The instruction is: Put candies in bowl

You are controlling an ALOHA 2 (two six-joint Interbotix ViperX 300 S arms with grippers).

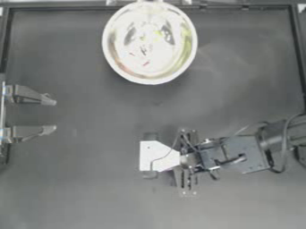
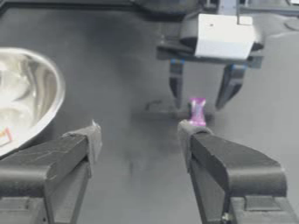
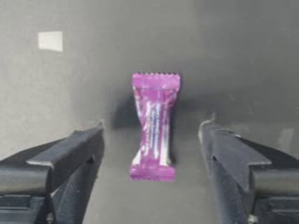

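Bowl (image 1: 149, 42) sits at the table's (image 1: 78, 188) far edge, near the middle, with small candies (image 1: 145, 50) lying inside it among the reflections; how many cannot be told. Bare dark tabletop stretches between the bowl and the arms, and more of it lies along the near edge. The left gripper (image 1: 53, 115) is parked at the left edge, jaws wide and holding nothing, well apart from everything. The right gripper (image 2: 201, 89) is out over the middle of the table, pointing down, well apart from the bowl. Its jaws are spread wide on either side of the magenta candy (image 3: 154, 127), which lies flat on the table between them, touched by neither. In the top view the arm's wrist hides this candy.
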